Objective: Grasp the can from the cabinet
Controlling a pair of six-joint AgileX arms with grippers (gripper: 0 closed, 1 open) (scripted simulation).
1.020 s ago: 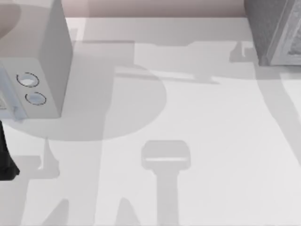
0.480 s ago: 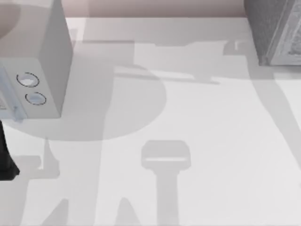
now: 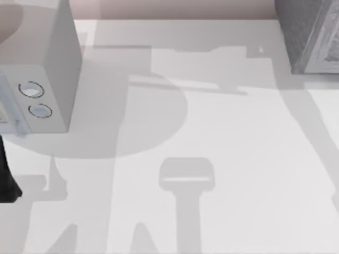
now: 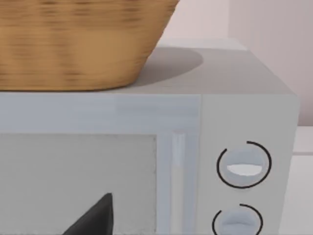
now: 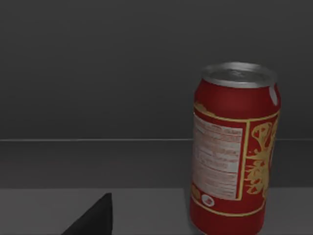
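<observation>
Shadow near the cabinet (image 3: pixel 310 37) has shifted since a second ago. Can (image 5: pixel 234 147) stands upright, long axis vertical, on the dark cabinet floor just ahead of the right tool; open room beside it. Can't tell either tool's state. Left arm parked facing the white box (image 4: pixel 195 161).

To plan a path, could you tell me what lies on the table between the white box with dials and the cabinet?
Nothing: in the top view, bare table with shadows separates the white box and cabinet.
</observation>
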